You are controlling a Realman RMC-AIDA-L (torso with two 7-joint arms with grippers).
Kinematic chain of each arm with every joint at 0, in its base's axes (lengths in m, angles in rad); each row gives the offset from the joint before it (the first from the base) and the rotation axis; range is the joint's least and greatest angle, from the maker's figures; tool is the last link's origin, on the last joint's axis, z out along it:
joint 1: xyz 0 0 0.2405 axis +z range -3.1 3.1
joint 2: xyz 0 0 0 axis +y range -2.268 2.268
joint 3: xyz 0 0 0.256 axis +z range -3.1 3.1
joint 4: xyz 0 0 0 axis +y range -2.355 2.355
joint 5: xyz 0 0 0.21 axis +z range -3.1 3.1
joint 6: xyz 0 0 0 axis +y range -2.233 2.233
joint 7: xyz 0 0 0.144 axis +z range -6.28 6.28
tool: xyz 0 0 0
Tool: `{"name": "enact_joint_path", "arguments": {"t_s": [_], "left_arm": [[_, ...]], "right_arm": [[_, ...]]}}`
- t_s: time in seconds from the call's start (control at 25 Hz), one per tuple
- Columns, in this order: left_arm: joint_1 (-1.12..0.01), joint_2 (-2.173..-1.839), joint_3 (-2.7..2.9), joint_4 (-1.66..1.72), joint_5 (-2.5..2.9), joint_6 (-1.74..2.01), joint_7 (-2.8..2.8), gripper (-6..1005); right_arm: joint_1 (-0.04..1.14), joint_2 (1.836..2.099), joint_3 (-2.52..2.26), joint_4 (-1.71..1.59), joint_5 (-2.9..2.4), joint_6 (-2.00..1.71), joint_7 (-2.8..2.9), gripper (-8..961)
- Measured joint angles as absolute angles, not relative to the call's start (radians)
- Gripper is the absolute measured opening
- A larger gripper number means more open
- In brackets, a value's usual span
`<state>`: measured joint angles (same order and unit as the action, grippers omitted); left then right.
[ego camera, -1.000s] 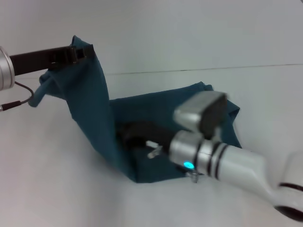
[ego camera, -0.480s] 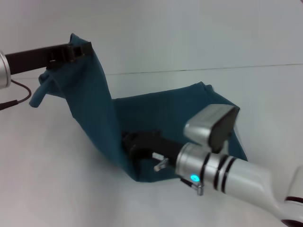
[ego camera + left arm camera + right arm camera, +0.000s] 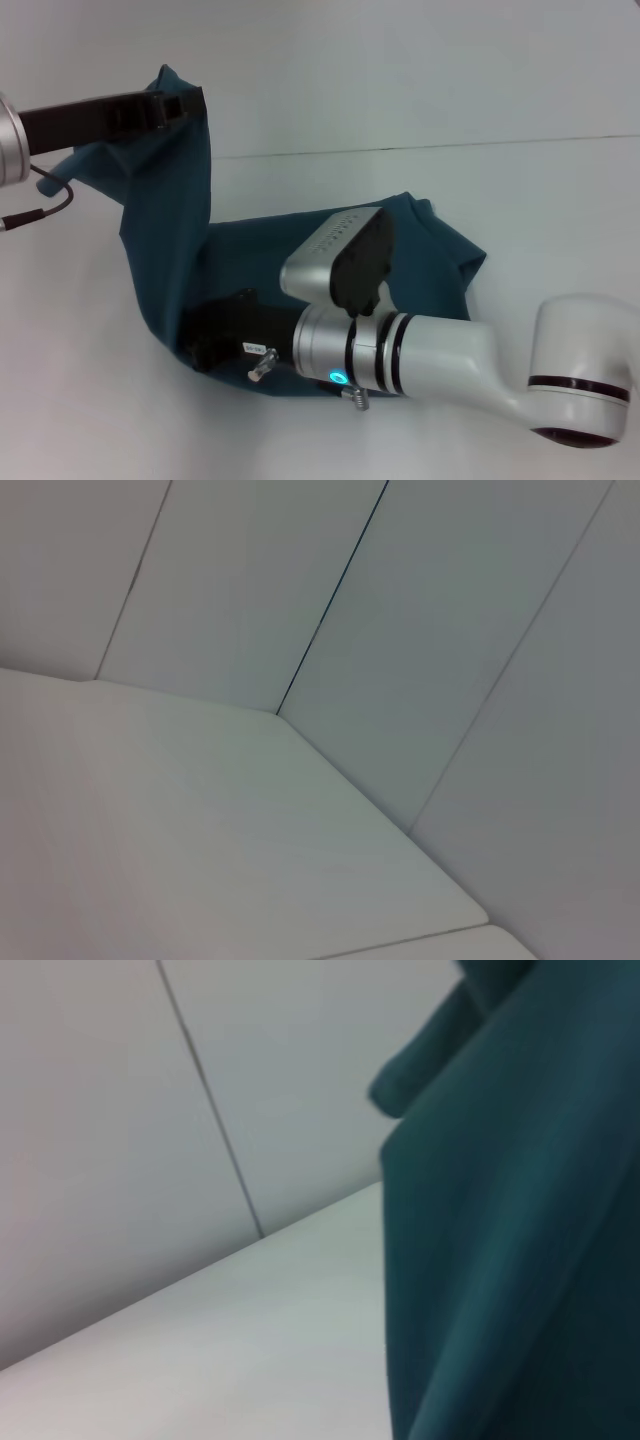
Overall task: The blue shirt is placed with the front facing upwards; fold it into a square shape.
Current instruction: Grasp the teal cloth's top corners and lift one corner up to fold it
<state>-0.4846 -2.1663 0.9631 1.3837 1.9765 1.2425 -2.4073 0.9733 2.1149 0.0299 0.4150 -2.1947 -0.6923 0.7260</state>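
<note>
Left hand [image 3: 180, 105] pinches the blue shirt [image 3: 170, 220] aloft, plain teal, draping.

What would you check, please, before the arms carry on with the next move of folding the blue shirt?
1. Left gripper has hold of the blue shirt: ok, an edge hangs from it, raised above the table.
2. Right gripper has hold of the shirt's near edge: cannot tell, its fingers sit low against the cloth.
3. Lifted part hangs without twists: not ok, a bunched flap droops beside the left gripper.
4. Remainder lies flat on the table: not ok, the far corner is rumpled.
5. Printed front facing upwards: cannot tell, only plain teal shows.
</note>
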Motion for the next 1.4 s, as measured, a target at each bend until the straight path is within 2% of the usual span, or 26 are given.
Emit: {"name": "enact_joint_path", "arguments": {"t_s": [0.24,0.56,0.68,1.4], "left_arm": [[-0.485,-2.168,0.965,1.379,1.971,1.243,-2.398,3],[-0.477,-2.166,0.947,1.384,1.969,1.257,-2.393,3],[-0.475,-2.167,0.945,1.386,1.967,1.262,-2.392,4],[-0.49,-2.166,0.958,1.402,1.905,1.297,-2.383,8]], "right_arm": [[0.956,2.113,0.08,0.445,-2.242,-0.698,0.705,25],[0.73,2.094,0.201,0.365,-2.243,-0.905,0.689,25],[0.696,2.093,0.232,0.339,-2.242,-0.927,0.695,25],[0.898,2.113,0.218,0.474,-2.404,-0.599,0.714,25]]}}
